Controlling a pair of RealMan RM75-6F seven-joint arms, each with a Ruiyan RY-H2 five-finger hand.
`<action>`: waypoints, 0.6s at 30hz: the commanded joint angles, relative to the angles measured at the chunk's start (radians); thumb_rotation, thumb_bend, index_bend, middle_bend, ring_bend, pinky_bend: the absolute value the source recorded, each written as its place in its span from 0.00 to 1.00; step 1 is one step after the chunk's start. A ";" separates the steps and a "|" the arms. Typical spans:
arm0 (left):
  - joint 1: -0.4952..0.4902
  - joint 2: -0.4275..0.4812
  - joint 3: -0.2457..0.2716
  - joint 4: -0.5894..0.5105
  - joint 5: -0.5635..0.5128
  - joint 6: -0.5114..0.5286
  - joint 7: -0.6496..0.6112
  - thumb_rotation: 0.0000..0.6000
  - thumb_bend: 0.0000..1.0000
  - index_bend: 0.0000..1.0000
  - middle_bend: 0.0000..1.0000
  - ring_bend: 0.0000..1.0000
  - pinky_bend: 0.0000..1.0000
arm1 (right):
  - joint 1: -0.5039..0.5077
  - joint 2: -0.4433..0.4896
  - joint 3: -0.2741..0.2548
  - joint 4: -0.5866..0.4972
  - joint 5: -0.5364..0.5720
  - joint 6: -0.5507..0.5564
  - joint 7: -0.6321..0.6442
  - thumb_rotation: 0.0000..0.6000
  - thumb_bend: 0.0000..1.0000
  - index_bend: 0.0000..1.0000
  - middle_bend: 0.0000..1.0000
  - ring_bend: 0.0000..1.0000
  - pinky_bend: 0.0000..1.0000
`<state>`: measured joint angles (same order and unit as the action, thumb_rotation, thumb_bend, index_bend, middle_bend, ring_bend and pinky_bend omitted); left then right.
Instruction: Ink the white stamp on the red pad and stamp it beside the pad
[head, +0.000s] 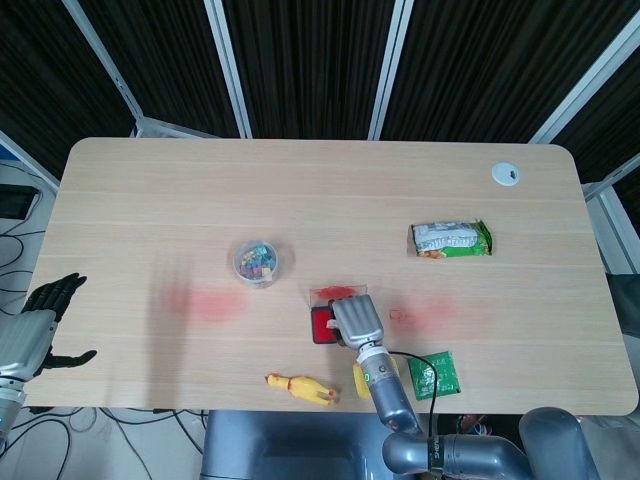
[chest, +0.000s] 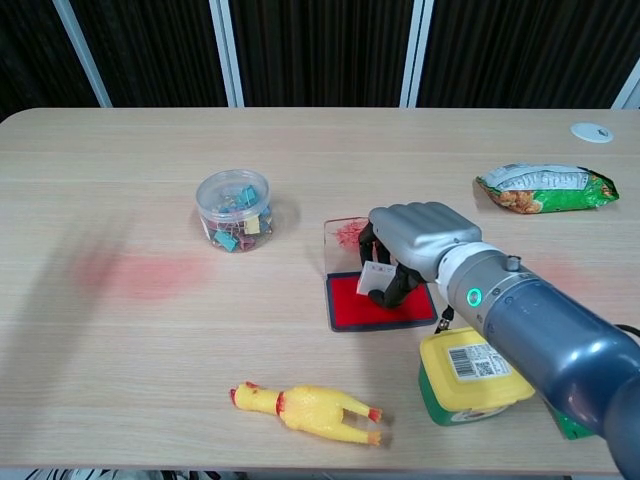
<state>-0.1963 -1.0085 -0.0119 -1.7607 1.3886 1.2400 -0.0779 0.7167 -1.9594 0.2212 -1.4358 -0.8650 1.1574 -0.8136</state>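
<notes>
My right hand (chest: 420, 240) (head: 357, 320) curls over the red ink pad (chest: 355, 302) (head: 321, 325) and grips the white stamp (chest: 376, 279), whose lower end sits just above or on the pad's red surface. In the head view the stamp is hidden under the hand. The pad's clear lid (chest: 343, 234), smeared with red, lies just behind the pad. My left hand (head: 32, 325) hangs off the table's left edge, fingers apart, holding nothing.
A clear tub of binder clips (chest: 233, 210) stands left of the pad. A yellow rubber chicken (chest: 310, 408) lies near the front edge. A yellow-lidded green container (chest: 470, 376) sits under my right forearm, a green packet (head: 437, 374) beside it, a snack bag (chest: 545, 187) far right.
</notes>
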 joint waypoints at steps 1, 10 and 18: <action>0.000 0.000 0.000 0.000 0.000 0.000 0.000 1.00 0.00 0.00 0.00 0.00 0.00 | 0.001 0.003 0.006 -0.009 -0.002 0.006 0.003 1.00 0.57 0.73 0.62 0.54 0.61; 0.001 0.001 -0.001 0.000 0.000 0.002 -0.002 1.00 0.00 0.00 0.00 0.00 0.00 | -0.003 -0.008 -0.001 0.012 0.004 0.004 0.017 1.00 0.57 0.73 0.62 0.54 0.61; 0.000 0.000 -0.001 0.001 -0.003 0.000 0.000 1.00 0.00 0.00 0.00 0.00 0.00 | -0.003 -0.020 -0.009 0.040 0.001 -0.004 0.025 1.00 0.57 0.73 0.62 0.54 0.61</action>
<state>-0.1965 -1.0088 -0.0132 -1.7600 1.3859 1.2399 -0.0781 0.7141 -1.9789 0.2130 -1.3969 -0.8639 1.1535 -0.7887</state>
